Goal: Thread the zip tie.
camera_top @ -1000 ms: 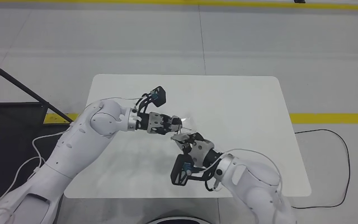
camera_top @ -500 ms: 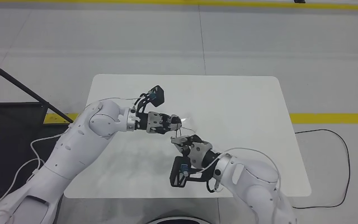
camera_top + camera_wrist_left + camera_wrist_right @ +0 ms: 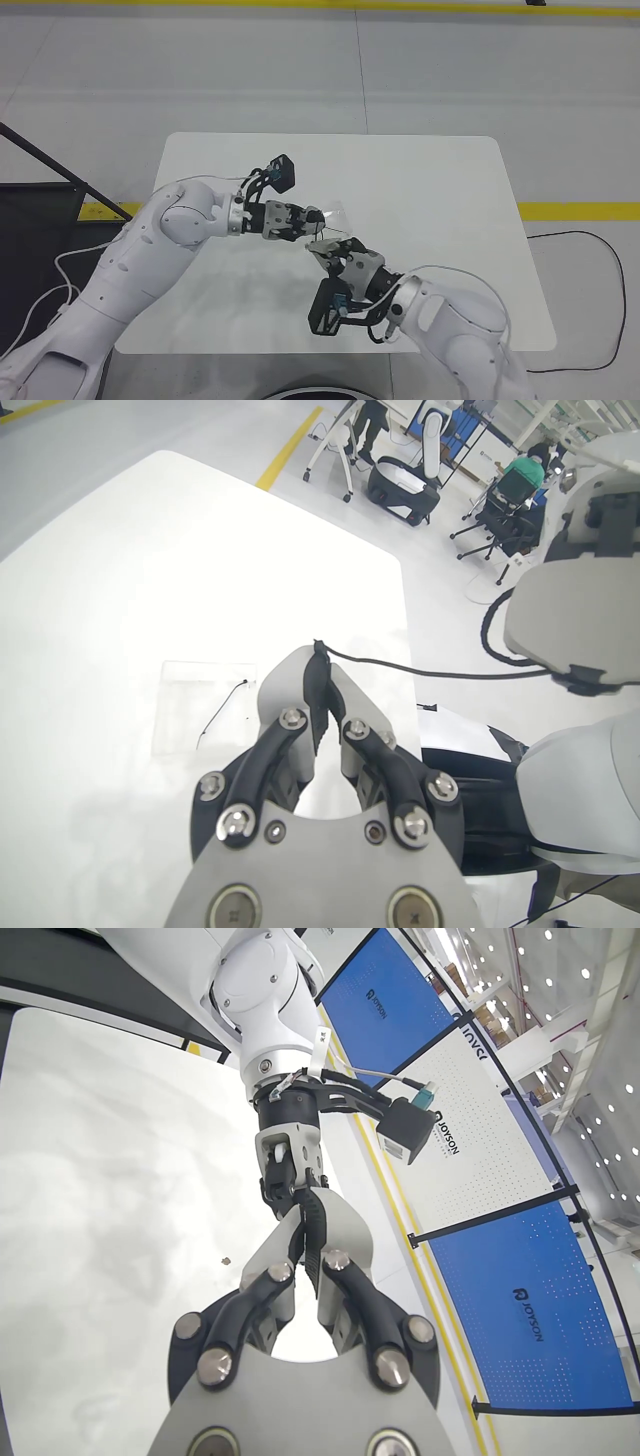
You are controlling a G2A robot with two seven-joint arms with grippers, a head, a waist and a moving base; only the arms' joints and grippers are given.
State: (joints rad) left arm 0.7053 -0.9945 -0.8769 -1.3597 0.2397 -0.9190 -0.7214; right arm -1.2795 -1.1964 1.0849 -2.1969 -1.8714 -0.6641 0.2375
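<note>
Right tool (image 3: 306,1202): nearest the robot, held above the bench (image 3: 430,180) on the robot's side of its middle. The fingers are pressed together at the tips, with a narrow gap between the black ribbed pads toward their base. Whether anything sits between the pads cannot be told.

Left tool (image 3: 318,656): just beyond the right tool's tips, the two nearly tip to tip. Contact between them cannot be made out. The fingers are closed and clamped on the zip tie (image 3: 411,669).

Zip tie: a small black knob pokes out past the left tool's fingertips. From there a thin black strand leaves sideways and runs through the air above the bench toward the right arm. Its far end is lost against dark parts of that arm, so where it ends cannot be told.

Farther out, flat on the bench just past the left tool's tips, lies a clear plastic sleeve (image 3: 182,680). A second thin black tie (image 3: 220,711), slightly curved, lies on or in it; which of the two cannot be told. Sleeve and second tie are apart from both tools.
</note>
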